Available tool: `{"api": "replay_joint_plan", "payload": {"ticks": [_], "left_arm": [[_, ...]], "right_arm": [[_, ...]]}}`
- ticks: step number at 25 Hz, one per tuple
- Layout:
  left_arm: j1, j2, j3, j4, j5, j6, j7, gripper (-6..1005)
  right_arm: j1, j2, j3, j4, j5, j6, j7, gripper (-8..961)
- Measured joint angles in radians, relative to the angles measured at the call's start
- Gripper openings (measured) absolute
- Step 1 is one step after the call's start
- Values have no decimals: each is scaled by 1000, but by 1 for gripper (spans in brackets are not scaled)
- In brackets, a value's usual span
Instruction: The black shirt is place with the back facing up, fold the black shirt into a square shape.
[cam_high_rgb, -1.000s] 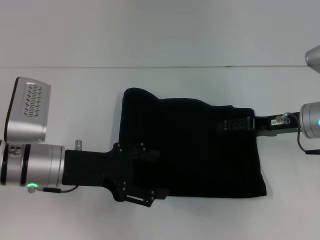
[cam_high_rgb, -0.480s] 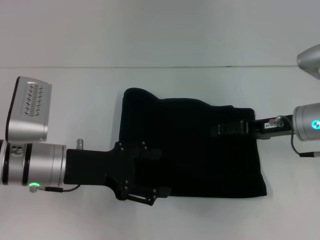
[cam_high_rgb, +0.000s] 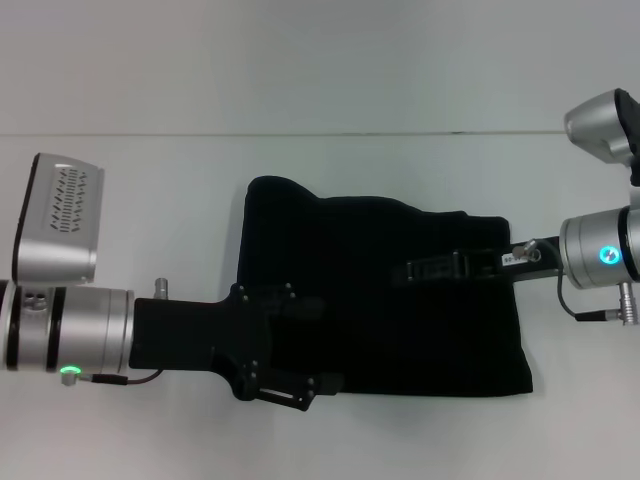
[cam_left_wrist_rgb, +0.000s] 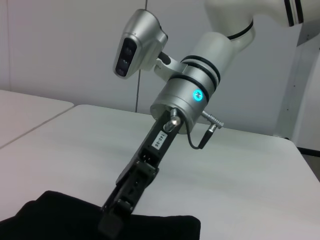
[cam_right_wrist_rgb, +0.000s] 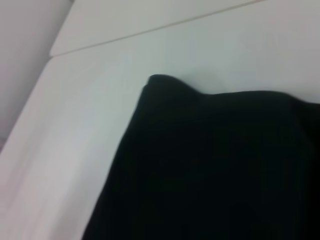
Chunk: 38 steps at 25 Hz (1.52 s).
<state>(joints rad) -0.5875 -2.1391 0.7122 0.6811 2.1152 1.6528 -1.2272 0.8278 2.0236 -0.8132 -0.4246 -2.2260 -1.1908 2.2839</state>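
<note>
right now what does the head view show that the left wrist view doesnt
Only the head view shows the left gripper low at the near left edge of the soft matte-black folded shirt, plus the shirt's whole outline on the white table. Only the left wrist view shows the wall behind. Both show the right gripper reaching over the shirt's right side.

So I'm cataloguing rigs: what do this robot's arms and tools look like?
Both arms are silver cylinders with black bands and thin cables. The left arm has a green light; the right arm a blue one. The left tool and right tool are black.
</note>
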Motion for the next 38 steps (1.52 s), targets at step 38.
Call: {"api": "replay_joint_plan", "payload": {"ticks": [38], "left_arm": [[-11,-21,-1,-2,0,-26,2,933]], "right_arm": [[-12,-6,2,-26,-33,26,38,819]]}}
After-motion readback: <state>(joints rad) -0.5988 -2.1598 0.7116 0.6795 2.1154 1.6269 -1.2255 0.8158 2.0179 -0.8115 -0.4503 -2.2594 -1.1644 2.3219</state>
